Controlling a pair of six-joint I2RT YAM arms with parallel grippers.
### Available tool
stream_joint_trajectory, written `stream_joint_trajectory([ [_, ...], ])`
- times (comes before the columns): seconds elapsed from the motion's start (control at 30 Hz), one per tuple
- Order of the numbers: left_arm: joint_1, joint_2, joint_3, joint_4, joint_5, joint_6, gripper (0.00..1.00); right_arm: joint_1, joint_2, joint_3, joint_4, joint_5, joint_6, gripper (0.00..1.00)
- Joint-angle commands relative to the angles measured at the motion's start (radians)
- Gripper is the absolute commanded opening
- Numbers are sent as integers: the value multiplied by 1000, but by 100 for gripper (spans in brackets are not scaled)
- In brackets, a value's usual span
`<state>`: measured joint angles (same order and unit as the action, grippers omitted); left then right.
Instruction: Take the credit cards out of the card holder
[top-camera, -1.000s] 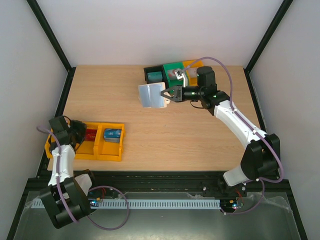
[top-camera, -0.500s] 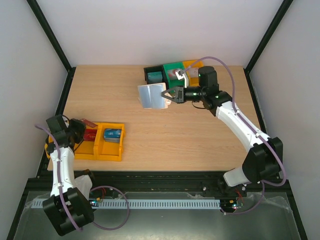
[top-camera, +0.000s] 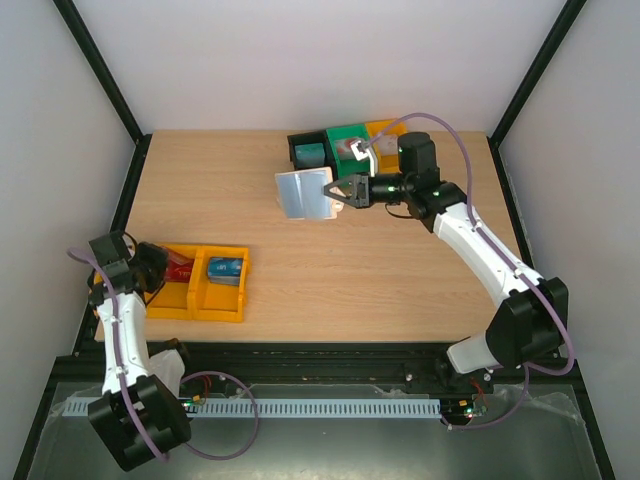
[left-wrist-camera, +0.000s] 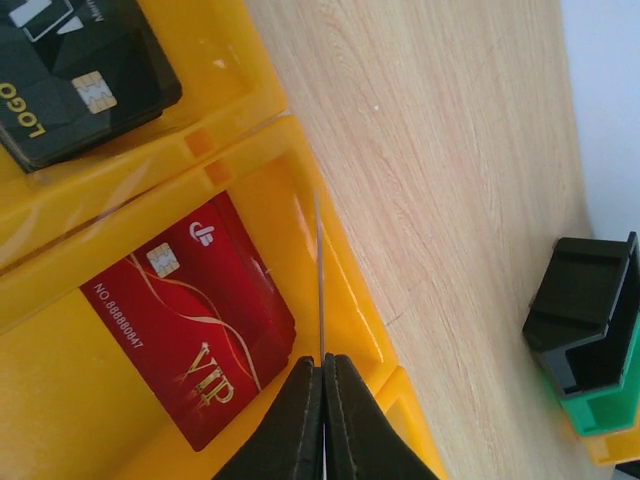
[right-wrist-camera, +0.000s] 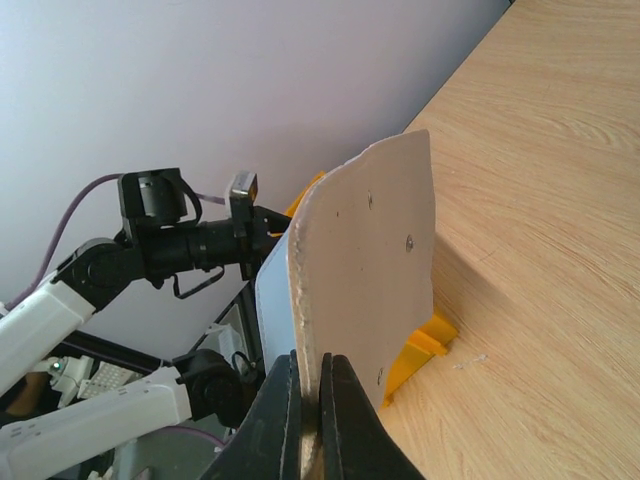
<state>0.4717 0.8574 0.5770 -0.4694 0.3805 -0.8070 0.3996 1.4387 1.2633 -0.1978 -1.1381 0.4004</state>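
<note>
On the table (top-camera: 330, 270), the yellow bin (top-camera: 215, 302) at the near left was hovered over by the left gripper (left-wrist-camera: 322, 372). Its jaws were clamped on a thin card (left-wrist-camera: 319, 270) seen only edge-on, its colour not to be told. If released there, that card could be caught on the bin's wall and tipped onto the wood. The card holder (top-camera: 303, 190) was held off the table at the far middle by the right gripper (right-wrist-camera: 311, 385), closed on one edge. By so narrow a pinch it could be let swing or slip. It was spread open, blue-grey inside turned upward, long axis judged to run leftward from the jaws. The red card (left-wrist-camera: 190, 315) and dark grey card (left-wrist-camera: 80, 80) were laid flat in adjoining compartments.
</note>
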Motion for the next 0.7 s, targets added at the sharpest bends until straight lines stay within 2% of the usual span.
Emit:
stream_joint_trajectory([
  [0.0, 15, -1, -39, -9, 11, -2, 2, 1, 1, 49, -23, -30, -37, 2],
  [0.13, 15, 5, -109, 79, 46, -54, 2, 1, 0, 27, -18, -33, -32, 2],
  [0.4, 15, 7, -127, 156, 32, -83, 2, 1, -16, 6, -12, -51, -34, 2],
  [0.67, 15, 7, -180, 162, 35, -89, 2, 1, -20, 4, -14, -62, -35, 2],
])
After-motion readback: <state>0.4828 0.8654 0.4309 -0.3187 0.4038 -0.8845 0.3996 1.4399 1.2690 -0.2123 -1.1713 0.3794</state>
